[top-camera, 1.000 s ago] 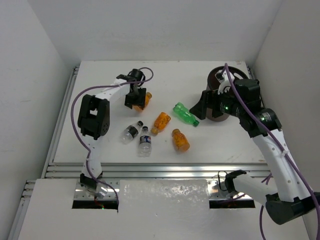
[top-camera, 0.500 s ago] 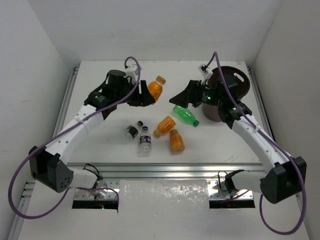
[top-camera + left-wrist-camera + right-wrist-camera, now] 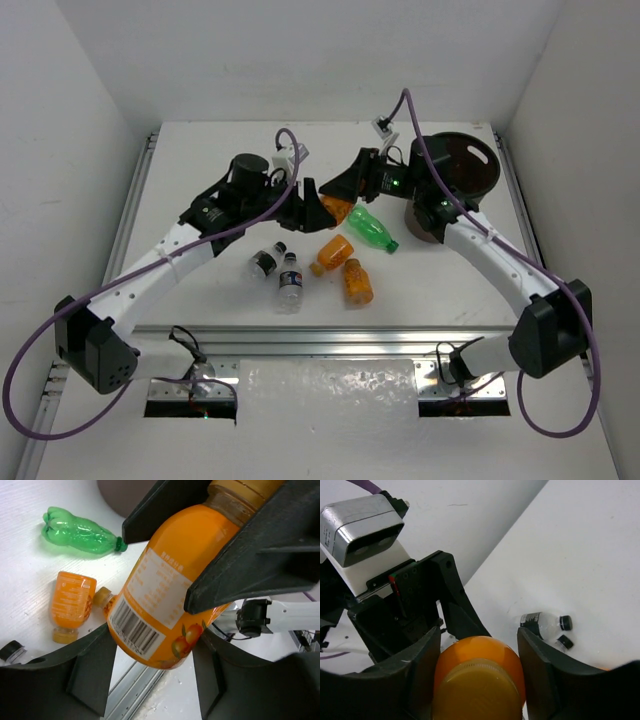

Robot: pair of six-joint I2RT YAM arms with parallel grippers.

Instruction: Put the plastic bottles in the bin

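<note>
An orange bottle (image 3: 333,209) hangs in the air over the middle of the table, held from both ends. My left gripper (image 3: 152,655) is shut on its base. My right gripper (image 3: 477,665) is shut on its upper part, just below the cap. The dark brown bin (image 3: 470,165) stands at the back right. On the table lie a green bottle (image 3: 370,228), two orange bottles (image 3: 330,250) (image 3: 356,281) and two clear bottles with dark caps (image 3: 265,260) (image 3: 289,280).
White walls close in the table on the left, back and right. A metal rail (image 3: 320,340) runs along the near edge. The two arms meet nose to nose above the loose bottles, with purple cables looping over them.
My left arm has carried the orange bottle rightward to the table's middle. My right gripper has swung left from the bin and gone from open to shut on the bottle's top.
</note>
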